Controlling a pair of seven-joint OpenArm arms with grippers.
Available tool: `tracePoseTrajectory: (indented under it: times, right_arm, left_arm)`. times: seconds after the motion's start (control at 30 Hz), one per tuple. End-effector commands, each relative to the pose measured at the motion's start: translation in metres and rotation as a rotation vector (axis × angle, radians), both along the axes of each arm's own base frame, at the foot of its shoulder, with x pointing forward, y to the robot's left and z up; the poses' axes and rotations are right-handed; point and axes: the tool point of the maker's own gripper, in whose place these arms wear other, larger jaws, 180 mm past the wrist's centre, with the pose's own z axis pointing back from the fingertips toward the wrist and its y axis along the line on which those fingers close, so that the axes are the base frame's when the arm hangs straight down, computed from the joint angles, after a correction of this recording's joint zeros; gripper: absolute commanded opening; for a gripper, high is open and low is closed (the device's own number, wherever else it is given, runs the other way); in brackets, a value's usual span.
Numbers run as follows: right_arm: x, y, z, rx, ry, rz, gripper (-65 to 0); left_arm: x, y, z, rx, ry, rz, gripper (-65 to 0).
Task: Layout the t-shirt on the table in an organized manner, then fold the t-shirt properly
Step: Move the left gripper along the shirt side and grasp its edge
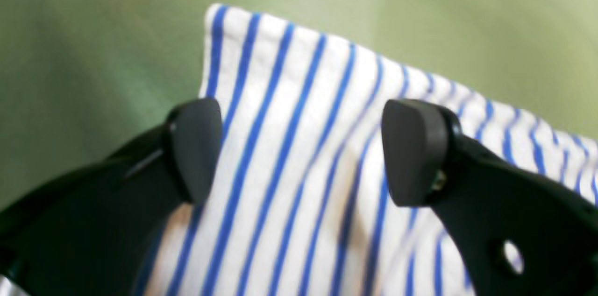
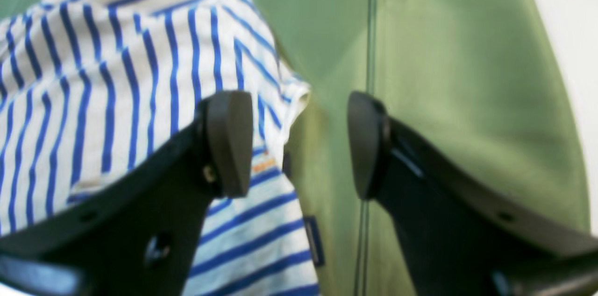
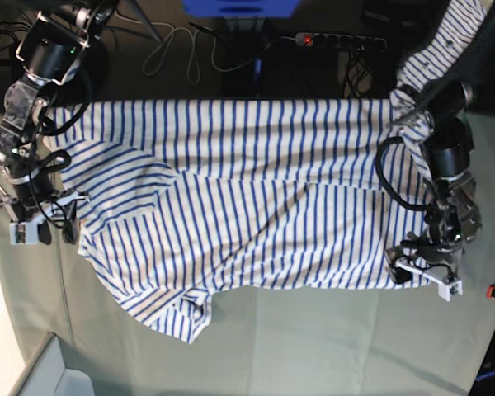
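Shirt (image 3: 256, 198) is lying spread on the table (image 3: 313, 346), long axis running between my arms, while my left gripper (image 1: 301, 151) is hovering wide open over its corner and my right gripper (image 2: 299, 144) is gaping empty beside its edge.

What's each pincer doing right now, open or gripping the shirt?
Left pincer: open, holding nothing, poised over the t-shirt.
Right pincer: open, holding nothing, at the t-shirt's edge over the table.

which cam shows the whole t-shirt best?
Base view: the t-shirt lies spread across the table, most of its outline visible. Left wrist shows only one striped corner; right wrist only a bunched, blurry edge.
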Motion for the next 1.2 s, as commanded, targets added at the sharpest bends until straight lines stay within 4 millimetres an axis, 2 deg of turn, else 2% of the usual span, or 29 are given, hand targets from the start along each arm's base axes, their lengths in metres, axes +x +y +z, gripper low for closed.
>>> tracePoseTrajectory:
  times: [0.0,0.17,0.27,0.67,0.8,0.97,1.17]
  right_arm:
    - [0.008,-0.008,0.018,-0.013,-0.062,-0.005,-31.7]
    - [0.006,-0.009,0.016,-0.014,-0.054,-0.006,-31.7]
    - [0.000,-0.010,0.012,-0.016,-0.041,-0.005,-31.7]
    - [-0.005,-0.008,0.006,-0.011,-0.026,-0.004,-31.7]
    - [-0.001,-0.007,0.008,-0.013,-0.029,0.003,-31.7]
    - [0.015,-0.012,0.009,0.008,-0.036,-0.004,-31.7]
    - [0.029,-0.018,-0.003,0.054,-0.002,-0.014,-31.7]
  left_arm:
    - [0.014,0.023,0.024,0.033,-0.072,0.048,-13.4]
    - [0.023,0.025,0.022,0.001,-0.117,0.088,-13.4]
    - [0.027,0.019,0.018,-0.021,-0.127,0.093,-13.4]
    - [0.027,0.003,0.009,-0.011,-0.108,0.044,-13.4]
    - [0.031,-0.005,0.011,0.022,-0.126,0.007,-13.4]
    - [0.010,0.005,-0.015,0.059,-0.074,0.074,-13.4]
    - [0.002,0.006,-0.023,0.062,-0.070,0.089,-13.7]
